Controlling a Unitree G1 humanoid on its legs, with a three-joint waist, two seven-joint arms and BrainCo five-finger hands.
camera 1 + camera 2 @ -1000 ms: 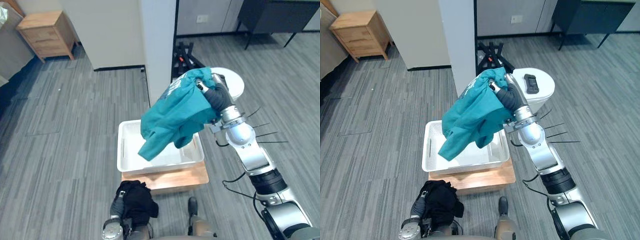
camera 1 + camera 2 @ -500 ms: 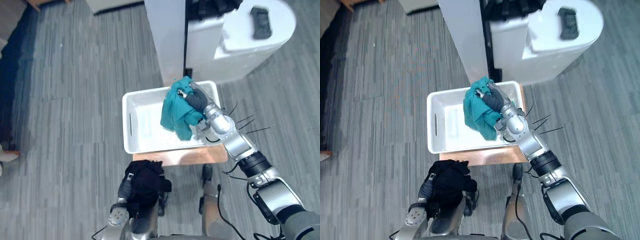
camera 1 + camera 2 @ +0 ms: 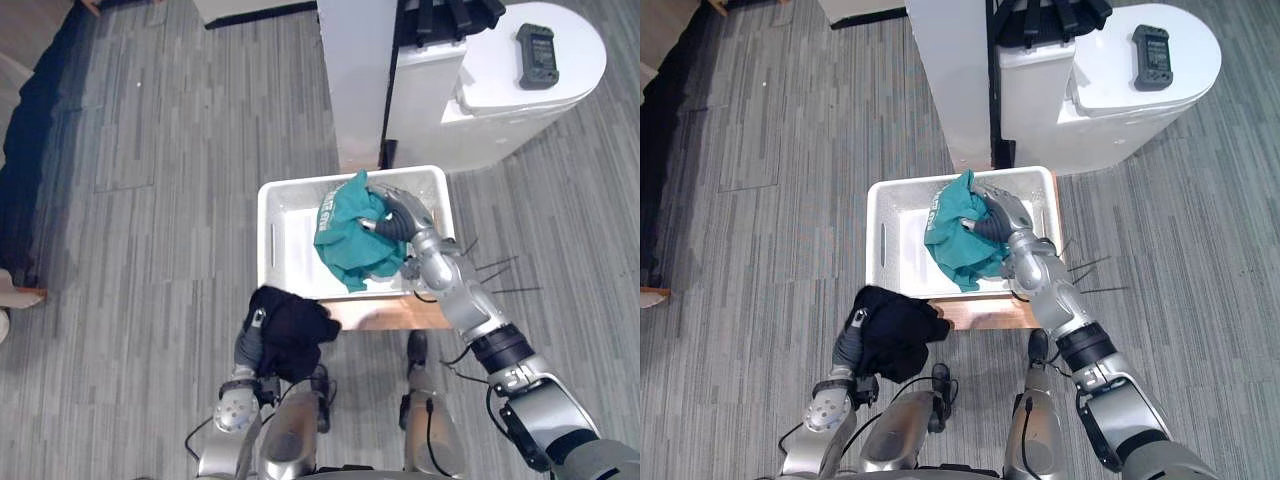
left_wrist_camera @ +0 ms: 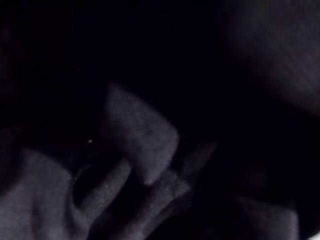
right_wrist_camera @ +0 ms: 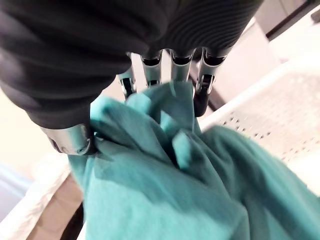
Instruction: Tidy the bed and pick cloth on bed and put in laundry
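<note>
Change: teal cloth (image 3: pixel 350 240) now lowered into white basket (image 3: pixel 285 250).
Right hand (image 3: pixel 400 213): opening to release it.
Left hand (image 3: pixel 248 346): beneath black cloth (image 3: pixel 292 328); grip unclear.

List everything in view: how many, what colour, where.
teal cloth: one, teal, in the basket, at the right hand
black cloth: one, black, on the left hand, in front of the stand
basket: one, white, on the wooden stand
wooden stand: one, light brown, under the basket
round table: one, white, behind the basket
device: one, black, on the round table
pillar: one, white, behind the basket
right hand: one, opening at the teal cloth
left hand: one, at the black cloth
</note>
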